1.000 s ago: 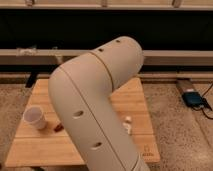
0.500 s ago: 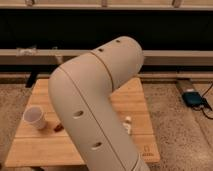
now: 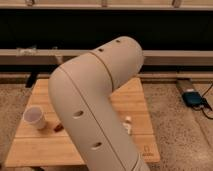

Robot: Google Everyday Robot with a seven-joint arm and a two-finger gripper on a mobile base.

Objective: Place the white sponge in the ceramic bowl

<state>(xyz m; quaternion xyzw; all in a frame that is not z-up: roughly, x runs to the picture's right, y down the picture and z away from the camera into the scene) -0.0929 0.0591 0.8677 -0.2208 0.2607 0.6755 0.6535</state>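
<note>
My large cream arm [image 3: 95, 100] fills the middle of the camera view and hides much of the wooden table [image 3: 142, 112]. A small white blocky piece, the white sponge [image 3: 127, 125], lies on the table just right of the arm. A small orange-red sliver [image 3: 58, 128] shows at the arm's left edge. It looks like the end of a small object on the table, and the rest of it is hidden behind the arm. The gripper is not in view.
A white paper cup [image 3: 35, 118] stands on the table's left part. A blue device [image 3: 193, 98] with a cable lies on the speckled floor to the right. A dark wall with a rail runs behind the table.
</note>
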